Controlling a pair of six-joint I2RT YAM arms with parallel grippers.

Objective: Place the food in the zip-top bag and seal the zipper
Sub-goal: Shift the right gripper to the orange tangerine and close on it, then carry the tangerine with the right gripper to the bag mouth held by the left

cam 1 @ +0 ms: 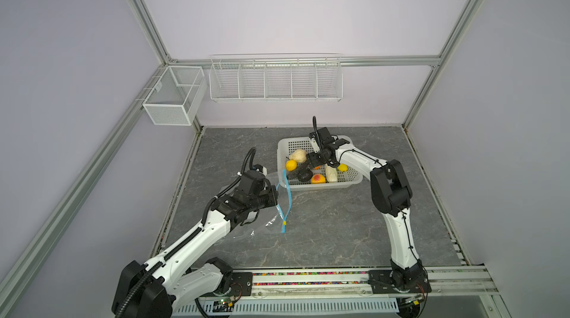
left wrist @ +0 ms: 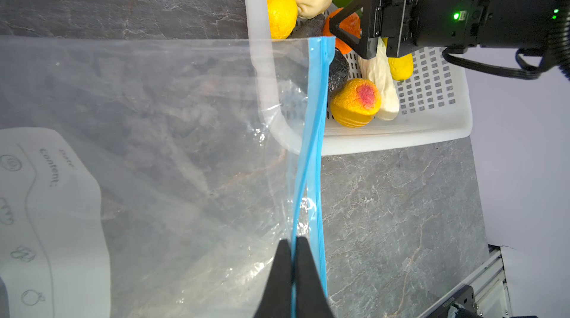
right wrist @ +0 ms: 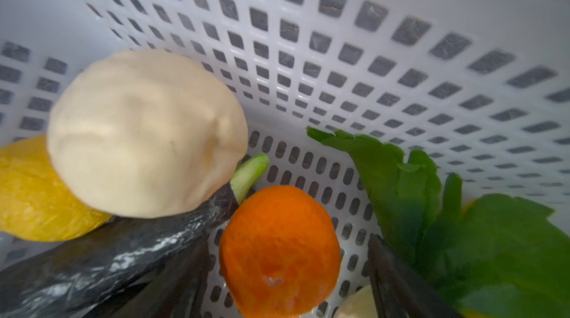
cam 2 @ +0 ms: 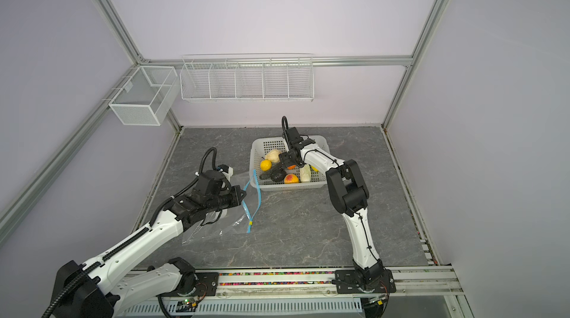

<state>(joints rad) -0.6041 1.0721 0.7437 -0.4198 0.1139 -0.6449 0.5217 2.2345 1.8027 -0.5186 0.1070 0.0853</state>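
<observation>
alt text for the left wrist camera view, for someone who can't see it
The black left gripper is pinched shut on the light-blue zipper strip of a large clear plastic zip-top bag. Beyond it, the right gripper reaches into a white perforated plastic basket of toy fruits and vegetables.

The white label (left wrist: pixel 52 208) ran off the picture's edge. Fingers (right wrist: pixel 391 273) of the left gripper (right wrist: pixel 290 270) were blurred and cropped.

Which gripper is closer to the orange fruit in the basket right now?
Right. The right gripper straddles the orange fruit inside the basket, jaws open; the left gripper is outside it, pinching the zipper.
</observation>
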